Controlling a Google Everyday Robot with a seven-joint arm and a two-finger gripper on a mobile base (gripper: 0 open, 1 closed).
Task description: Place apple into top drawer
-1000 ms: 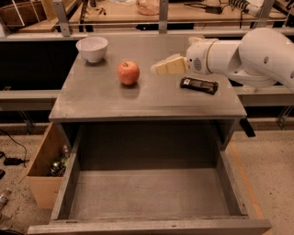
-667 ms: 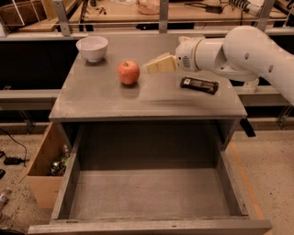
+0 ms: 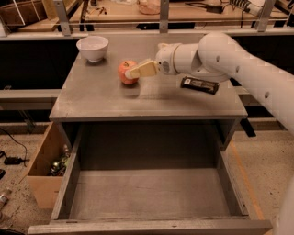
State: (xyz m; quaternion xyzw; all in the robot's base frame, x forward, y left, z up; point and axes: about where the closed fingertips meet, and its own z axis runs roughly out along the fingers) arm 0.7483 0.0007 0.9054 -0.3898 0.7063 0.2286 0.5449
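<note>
Cluttered wooden workbenches (image 3: 138, 13) run along the back of the room. In front of them stands a flat-topped grey cabinet (image 3: 151, 103). On its top, at about 11 o'clock from the centre, sits the small round red-orange apple (image 3: 126, 73). A round white bowl (image 3: 92, 48) stands well apart from it at 10 o'clock. A dark flat wrapped bar (image 3: 199, 85) lies out at the apple's 3 o'clock.

Over the last second the white arm (image 3: 220, 57) has swept across the top toward 9 o'clock. Its cream-coloured gripper (image 3: 138, 70), which was hanging well to the right of the fruit, now overlaps the apple's 3 o'clock side. The apple has not shifted. Whether the claw is wide, narrow or already gripping cannot be told from this angle.

So whether the reach is still under way or the grasp is the step in hand cannot be told either.

The wide, shallow grey top drawer (image 3: 151, 195) already stands pulled out at 6 o'clock, with its bottom bare. A tan cardboard box (image 3: 41, 176) sits on the floor at its 9 o'clock side. The apple still has to be lifted, carried over the cabinet's front edge and lowered in.
</note>
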